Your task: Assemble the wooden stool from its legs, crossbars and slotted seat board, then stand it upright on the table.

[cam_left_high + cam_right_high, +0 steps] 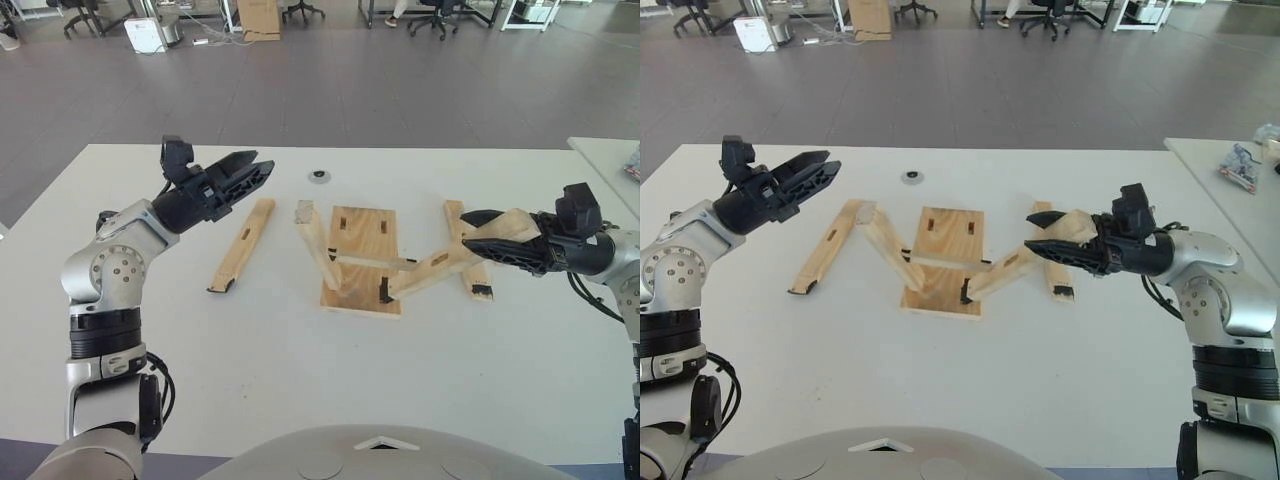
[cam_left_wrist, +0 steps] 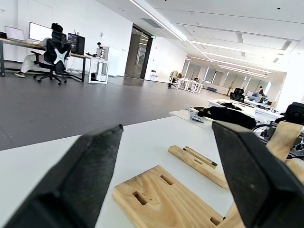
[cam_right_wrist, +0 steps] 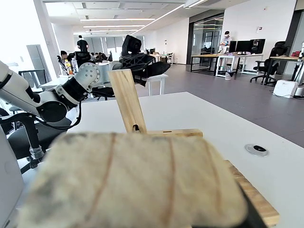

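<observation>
The slotted seat board [image 1: 362, 232] lies flat mid-table. One leg [image 1: 318, 245] stands tilted in it, and a crossbar [image 1: 372, 262] runs from that leg. My right gripper [image 1: 465, 229] is shut on a second leg [image 1: 430, 270], whose lower end rests at the board's near right slot; this leg [image 3: 133, 185] looms large in the right wrist view. A loose leg [image 1: 243, 245] lies left of the board and another [image 1: 470, 265] lies on its right. My left gripper [image 1: 262, 163] hovers open above the left loose leg's far end, its fingers [image 2: 85, 171] wide apart.
A small round grey disc [image 1: 319, 176] sits on the table behind the board. A second table [image 1: 605, 165] with a packet on it adjoins at the far right. Bare white tabletop stretches in front of the parts.
</observation>
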### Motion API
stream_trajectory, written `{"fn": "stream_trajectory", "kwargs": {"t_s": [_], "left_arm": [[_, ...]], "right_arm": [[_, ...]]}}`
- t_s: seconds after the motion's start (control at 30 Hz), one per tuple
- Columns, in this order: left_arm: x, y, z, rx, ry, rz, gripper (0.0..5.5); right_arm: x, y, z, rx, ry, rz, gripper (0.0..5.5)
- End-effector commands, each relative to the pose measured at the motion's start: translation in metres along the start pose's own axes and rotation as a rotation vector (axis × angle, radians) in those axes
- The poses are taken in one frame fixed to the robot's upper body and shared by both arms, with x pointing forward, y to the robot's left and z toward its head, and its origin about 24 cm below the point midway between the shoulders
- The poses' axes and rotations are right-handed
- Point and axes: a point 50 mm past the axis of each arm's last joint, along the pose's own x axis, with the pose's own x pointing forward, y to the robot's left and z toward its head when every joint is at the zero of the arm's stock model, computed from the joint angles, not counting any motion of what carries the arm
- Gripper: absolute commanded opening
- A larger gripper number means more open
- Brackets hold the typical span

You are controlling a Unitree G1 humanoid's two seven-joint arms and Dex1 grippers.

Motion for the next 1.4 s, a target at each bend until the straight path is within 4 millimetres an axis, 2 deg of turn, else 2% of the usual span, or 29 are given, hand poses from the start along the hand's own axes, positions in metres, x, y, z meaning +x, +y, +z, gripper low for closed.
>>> {"fn": "stream_trajectory", "kwargs": {"t_s": [0.03,0.27,0.47,0.6,0.63,0.7,0.77,0.83,0.9,0.97,1.03,1.27,1.4], "left_arm": [[0.001,-0.001,0.000,0.002,0.017,-0.007,3.44],[0.000,-0.003,-0.005,-0.005,0.015,0.000,3.44],[0.001,-0.005,-0.008,-0.010,0.007,0.000,3.44],[0.003,-0.007,-0.012,-0.018,0.004,0.002,3.44],[0.004,-0.007,-0.019,-0.029,0.013,0.026,3.44],[0.002,-0.002,-0.050,-0.002,0.126,0.111,3.44],[-0.009,0.007,-0.094,0.108,0.372,0.177,3.44],[-0.023,0.010,-0.131,0.215,0.602,0.166,3.44],[-0.036,0.007,-0.167,0.283,0.799,0.120,3.44],[-0.038,-0.006,-0.191,0.273,0.843,0.070,3.44],[-0.032,-0.013,-0.198,0.256,0.809,0.053,3.44],[-0.023,-0.020,-0.202,0.253,0.748,0.056,3.44],[-0.018,-0.024,-0.203,0.263,0.734,0.037,3.44]], "right_arm": [[0.000,-0.007,-0.001,-0.013,0.047,-0.012,2.07],[0.009,-0.012,0.013,-0.071,0.037,0.026,2.07],[0.019,-0.006,0.001,-0.062,0.117,0.113,2.07],[0.022,-0.010,0.002,-0.071,0.120,0.116,2.07],[0.024,-0.012,0.003,-0.078,0.118,0.112,2.07],[0.026,-0.014,0.004,-0.094,0.114,0.102,2.07],[0.028,-0.015,0.005,-0.101,0.118,0.101,2.07],[0.031,-0.016,0.007,-0.107,0.121,0.109,2.07],[0.037,-0.015,0.009,-0.116,0.122,0.131,2.07],[0.042,-0.013,0.009,-0.122,0.129,0.153,2.07],[0.047,-0.012,0.011,-0.124,0.137,0.166,2.07],[0.063,-0.015,0.021,-0.111,0.158,0.167,2.07],[0.066,-0.016,0.011,-0.091,0.199,0.165,2.07]]}}
